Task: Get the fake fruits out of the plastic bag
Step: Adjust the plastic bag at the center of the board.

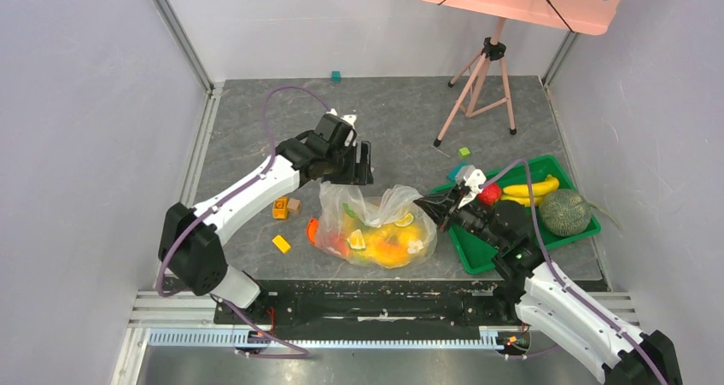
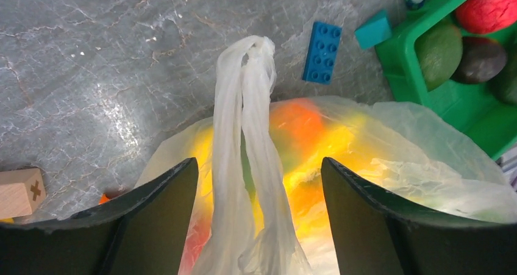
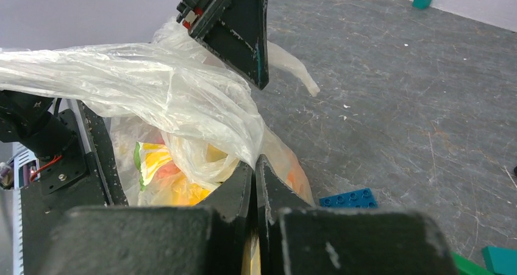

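Note:
The transparent plastic bag point(image 1: 376, 227) lies in the middle of the table with yellow, orange and red fake fruits point(image 1: 384, 247) inside it. My left gripper point(image 1: 356, 170) hangs open over the bag's far side. In the left wrist view its twisted handle loop point(image 2: 247, 104) runs up between the two spread fingers point(image 2: 164, 214) without touching either. My right gripper point(image 3: 255, 165) is shut on the plastic bag point(image 3: 183, 98), pinching a fold of film at its right edge and holding it stretched. Fruit colours point(image 3: 158, 168) show through the film below.
A green tray point(image 1: 475, 261) at the right holds a banana point(image 1: 531, 189), a melon point(image 1: 563, 212) and a red fruit point(image 1: 489, 195). Orange point(image 1: 280, 207), wooden point(image 1: 294, 204) and yellow point(image 1: 281, 244) blocks lie left of the bag. A blue brick point(image 2: 322, 51) lies beyond it. A tripod point(image 1: 482, 86) stands behind.

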Robot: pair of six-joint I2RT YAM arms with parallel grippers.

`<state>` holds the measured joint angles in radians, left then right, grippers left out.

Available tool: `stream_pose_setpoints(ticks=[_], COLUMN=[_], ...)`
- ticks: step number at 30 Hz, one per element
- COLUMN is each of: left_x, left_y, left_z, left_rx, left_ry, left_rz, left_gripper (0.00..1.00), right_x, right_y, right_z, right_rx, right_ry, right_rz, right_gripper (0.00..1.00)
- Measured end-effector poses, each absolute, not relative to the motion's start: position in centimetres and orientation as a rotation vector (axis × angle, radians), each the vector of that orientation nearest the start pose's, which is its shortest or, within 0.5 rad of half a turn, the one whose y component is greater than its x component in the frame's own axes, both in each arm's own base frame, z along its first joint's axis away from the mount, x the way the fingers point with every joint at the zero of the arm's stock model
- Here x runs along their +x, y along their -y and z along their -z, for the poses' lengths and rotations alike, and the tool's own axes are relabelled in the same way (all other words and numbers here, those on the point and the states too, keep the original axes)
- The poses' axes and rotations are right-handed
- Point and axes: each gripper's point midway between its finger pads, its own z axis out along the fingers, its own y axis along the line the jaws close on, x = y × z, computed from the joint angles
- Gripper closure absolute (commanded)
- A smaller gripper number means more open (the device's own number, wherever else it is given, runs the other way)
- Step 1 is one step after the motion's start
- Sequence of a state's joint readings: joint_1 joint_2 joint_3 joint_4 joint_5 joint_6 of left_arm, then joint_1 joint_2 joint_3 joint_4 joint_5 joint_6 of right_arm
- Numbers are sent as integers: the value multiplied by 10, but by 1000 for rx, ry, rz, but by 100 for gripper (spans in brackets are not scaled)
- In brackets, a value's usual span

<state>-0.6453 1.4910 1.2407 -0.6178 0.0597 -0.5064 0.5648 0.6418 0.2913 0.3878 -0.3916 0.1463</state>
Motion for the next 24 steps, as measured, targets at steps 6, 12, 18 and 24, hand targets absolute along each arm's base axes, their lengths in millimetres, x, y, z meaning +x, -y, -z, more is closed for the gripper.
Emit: stream_pose_setpoints(ticks=[6,12,18,24], left_x=[279,285,307,345], left_y=[253,245,237,216], left_z=[-152,-165,-219,-314], left_rx=[283,264,184,-1], left_ry=[-2576,-2551,-2365,-2032], left_rz=[480,414,390,400], left_gripper=[79,98,98,98], right_x=[208,217,259,326], right_y=[-217,-208,-192,-192], right_z=[-211,-210,-236,-315], right_rx=[-647,-593,-393,-207], right_ry=[-1467,-1497,-1561,-1534], right_rz=[-845,-788,-647,-511], right_gripper=[100,100,100,100])
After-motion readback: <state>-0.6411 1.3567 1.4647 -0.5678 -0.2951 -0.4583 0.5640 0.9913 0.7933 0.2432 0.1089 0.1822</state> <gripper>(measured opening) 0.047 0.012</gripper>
